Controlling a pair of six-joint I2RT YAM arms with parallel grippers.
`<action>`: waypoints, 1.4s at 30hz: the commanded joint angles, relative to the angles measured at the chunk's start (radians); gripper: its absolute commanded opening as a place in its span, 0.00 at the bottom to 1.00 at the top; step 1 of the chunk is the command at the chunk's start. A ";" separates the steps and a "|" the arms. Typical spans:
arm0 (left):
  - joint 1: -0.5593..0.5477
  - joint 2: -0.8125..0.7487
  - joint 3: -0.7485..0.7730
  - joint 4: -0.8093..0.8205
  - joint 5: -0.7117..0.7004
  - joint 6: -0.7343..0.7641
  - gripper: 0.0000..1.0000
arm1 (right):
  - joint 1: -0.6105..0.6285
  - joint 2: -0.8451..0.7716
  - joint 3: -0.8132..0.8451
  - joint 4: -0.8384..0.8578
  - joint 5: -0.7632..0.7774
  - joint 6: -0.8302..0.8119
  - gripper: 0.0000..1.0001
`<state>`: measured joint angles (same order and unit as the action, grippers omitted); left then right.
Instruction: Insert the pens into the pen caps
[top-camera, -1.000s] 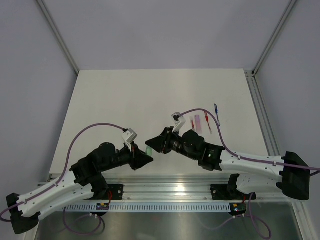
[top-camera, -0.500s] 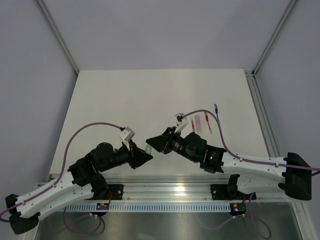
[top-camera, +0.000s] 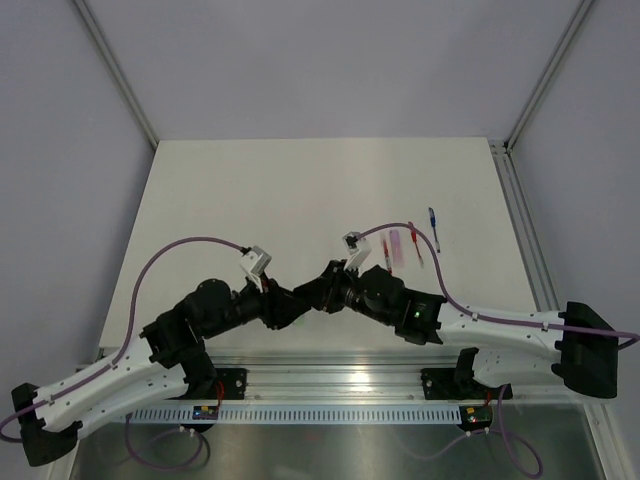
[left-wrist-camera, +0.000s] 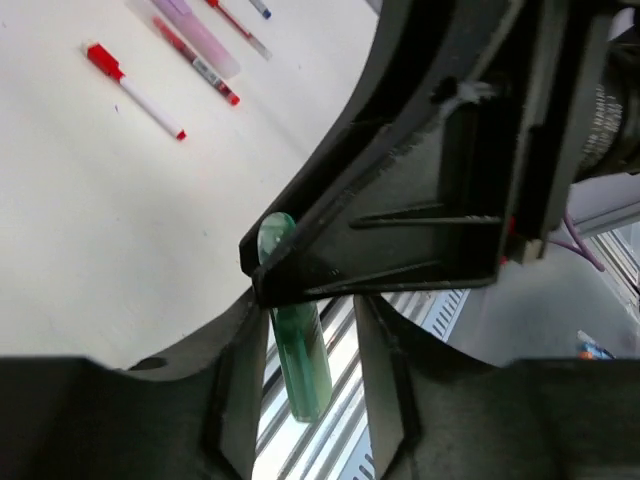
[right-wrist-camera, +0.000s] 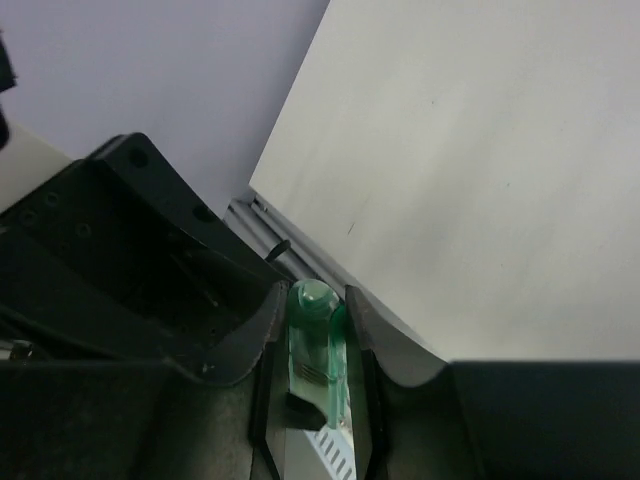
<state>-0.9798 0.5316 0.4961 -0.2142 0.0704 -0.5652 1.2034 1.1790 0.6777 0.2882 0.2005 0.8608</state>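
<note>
Green pen (right-wrist-camera: 316, 350) clamped in right fingers (right-wrist-camera: 264, 345), left fingers (left-wrist-camera: 236, 400) apart around it, pens (left-wrist-camera: 135, 92) beyond

The two grippers meet over the near edge of the worktop (top-camera: 250, 190), about midway along it: the left gripper (top-camera: 287, 308) on the left, the right gripper (top-camera: 320, 294) just to its right and slightly farther back. A thick pen (left-wrist-camera: 297, 352) lies between the left gripper's fingers (left-wrist-camera: 235, 400). Its far end runs on behind the right gripper and sits between that gripper's fingers (right-wrist-camera: 380, 350) as well. Well to the right and farther back, a cluster of pens (top-camera: 397, 243) lies side by side on the worktop. A lone pen (top-camera: 433, 222) lies behind and right of the cluster, nearest the right edge.
</note>
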 joint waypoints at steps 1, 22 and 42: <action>0.013 -0.047 0.078 0.320 -0.077 -0.012 0.45 | -0.043 -0.005 0.012 -0.199 -0.151 0.009 0.00; 0.013 -0.200 0.217 -0.399 -0.261 0.087 0.99 | -0.499 0.433 0.377 -0.437 -0.282 -0.422 0.00; 0.013 -0.209 0.236 -0.456 -0.333 0.117 0.99 | -0.548 0.699 0.522 -0.445 -0.220 -0.450 0.58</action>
<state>-0.9668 0.3473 0.7105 -0.7113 -0.2253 -0.4671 0.6640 1.9240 1.1831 -0.1551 -0.0589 0.4133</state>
